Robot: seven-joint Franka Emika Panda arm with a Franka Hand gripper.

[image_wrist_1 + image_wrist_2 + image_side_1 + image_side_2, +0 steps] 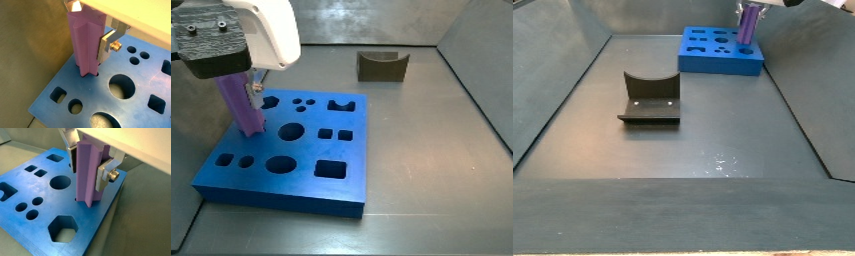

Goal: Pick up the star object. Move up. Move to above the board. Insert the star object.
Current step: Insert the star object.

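Purple star object [85,45] upright, lower tip entering a hole near the blue board [305,170] edge, left of centre in a side view. Gripper [85,159] clamped on its upper part. Fixture [648,98] well apart.

gripper [90,168] vertical (fingers clamped shut)

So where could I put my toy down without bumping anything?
The wide grey floor between the fixture and the near wall is bare. It is crowded at the board, where the tool holds the star at an edge hole.
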